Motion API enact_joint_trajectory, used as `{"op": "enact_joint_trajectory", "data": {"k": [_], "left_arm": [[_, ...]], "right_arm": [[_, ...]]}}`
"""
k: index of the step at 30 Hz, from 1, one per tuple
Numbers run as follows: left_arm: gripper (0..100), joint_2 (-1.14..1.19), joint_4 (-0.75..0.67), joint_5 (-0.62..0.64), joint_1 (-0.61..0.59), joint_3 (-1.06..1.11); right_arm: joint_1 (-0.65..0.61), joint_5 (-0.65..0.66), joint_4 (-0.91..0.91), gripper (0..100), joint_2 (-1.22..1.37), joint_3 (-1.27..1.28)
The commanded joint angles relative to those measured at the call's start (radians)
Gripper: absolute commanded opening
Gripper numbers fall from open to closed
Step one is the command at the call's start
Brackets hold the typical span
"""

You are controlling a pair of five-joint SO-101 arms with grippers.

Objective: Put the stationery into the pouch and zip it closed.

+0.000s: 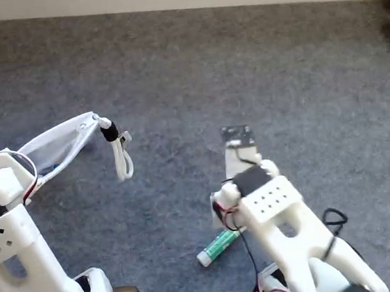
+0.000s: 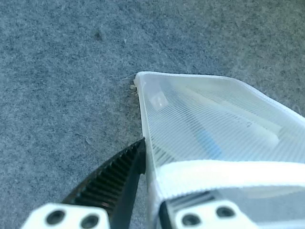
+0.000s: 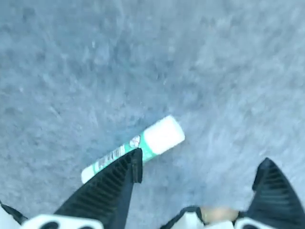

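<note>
While the left claw [image 2: 145,160] pinches the mesh pouch [image 2: 209,119] by its edge, the right claw [image 3: 202,160] hangs spread above the glue stick [image 3: 159,137] lying on the surface [image 3: 71,57]. Judgement: straddle the barrel mid-length, square to it, before closing.

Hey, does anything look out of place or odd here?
Only the green glue stick lies loose on the grey mat, outside the pouch, by the open right gripper. Nothing looks spilled or damaged.

Overhead, near wrist views; shared pouch [image 1: 63,149]
</note>
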Motion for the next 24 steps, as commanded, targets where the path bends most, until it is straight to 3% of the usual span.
{"op": "enact_joint_trajectory", "data": {"k": [1,12,24], "left_arm": [[1,0.007,-0.003,0.005,0.018,0.008],[1,0.007,-0.003,0.005,0.018,0.010],[1,0.007,-0.012,0.005,0.018,0.019]], "right_arm": [[-0.058,-0.064,-0.002,35.2,0.120,-0.024],[-0.150,-0.144,-0.015,35.2,0.346,-0.156],[-0.125,-0.135,-0.094,35.2,0.386,-0.375]]}}
